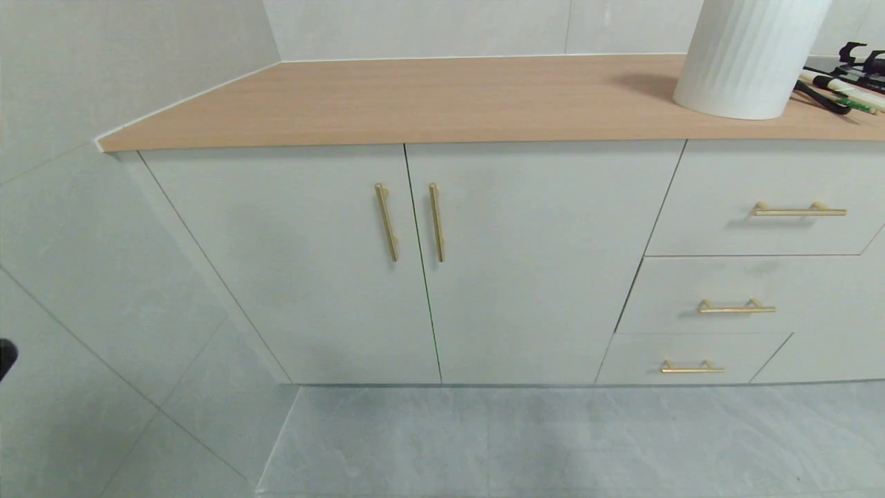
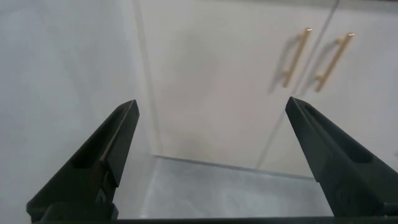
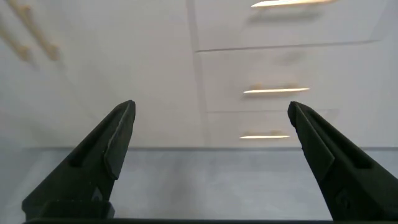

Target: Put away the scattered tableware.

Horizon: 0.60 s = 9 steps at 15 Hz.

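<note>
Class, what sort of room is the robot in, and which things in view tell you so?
Probably a kitchen: a wooden countertop over pale cabinet doors with brass handles, three drawers beside them, and what look like utensils lying on the countertop beside a white ribbed container.

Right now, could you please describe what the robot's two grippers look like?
The left gripper and the right gripper look alike: each has two matte black fingers, wedge-shaped, broad at the base and tapering to a narrow tip. I can see no cables or markings on them.
</note>
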{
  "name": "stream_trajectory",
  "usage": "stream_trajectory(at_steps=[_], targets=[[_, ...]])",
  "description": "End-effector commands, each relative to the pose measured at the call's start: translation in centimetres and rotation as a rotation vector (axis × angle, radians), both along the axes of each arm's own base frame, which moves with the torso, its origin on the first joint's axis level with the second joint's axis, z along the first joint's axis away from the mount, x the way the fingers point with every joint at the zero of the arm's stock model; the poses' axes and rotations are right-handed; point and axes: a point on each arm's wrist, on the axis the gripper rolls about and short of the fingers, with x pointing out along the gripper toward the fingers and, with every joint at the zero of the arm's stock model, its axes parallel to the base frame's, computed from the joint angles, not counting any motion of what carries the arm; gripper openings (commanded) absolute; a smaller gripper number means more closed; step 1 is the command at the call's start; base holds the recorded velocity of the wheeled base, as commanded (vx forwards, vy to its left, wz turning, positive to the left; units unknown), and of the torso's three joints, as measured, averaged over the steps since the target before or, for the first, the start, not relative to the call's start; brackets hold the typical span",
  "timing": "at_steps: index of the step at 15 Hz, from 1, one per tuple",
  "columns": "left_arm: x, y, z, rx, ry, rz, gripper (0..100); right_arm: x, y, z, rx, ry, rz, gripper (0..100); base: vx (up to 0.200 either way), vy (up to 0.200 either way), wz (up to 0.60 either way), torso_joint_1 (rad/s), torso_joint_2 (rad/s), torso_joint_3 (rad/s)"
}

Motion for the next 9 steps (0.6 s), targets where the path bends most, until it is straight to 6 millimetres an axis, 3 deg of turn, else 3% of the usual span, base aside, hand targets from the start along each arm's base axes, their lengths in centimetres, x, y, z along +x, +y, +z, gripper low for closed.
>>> stream_trajectory(at_steps=[1,5,8,9], targets=[[-3.2,0.9,-2.1,0.001,-0.066,0.035,100,-4.5,-0.5,-2.1,-0.044,-0.140,-0.129,100,0.000,0.000,0.00,0.000,0.00,0.000],[-4.7,1.0,-4.9,0.008,-0.087,0.150,100,-5.4,-0.2,-3.2,-0.056,-0.173,-0.204,100,0.000,0.000,0.00,0.000,0.00,0.000],[-5.4,0.9,-6.5,0.012,-0.105,0.158,100,-5.1,-0.2,-4.2,-0.053,-0.140,-0.231,100,0.000,0.000,0.00,0.000,0.00,0.000],[-5.8,0.9,-8.1,0.015,-0.099,0.170,100,-4.6,-0.3,-5.3,-0.056,-0.099,-0.241,100,0.000,0.000,0.00,0.000,0.00,0.000]])
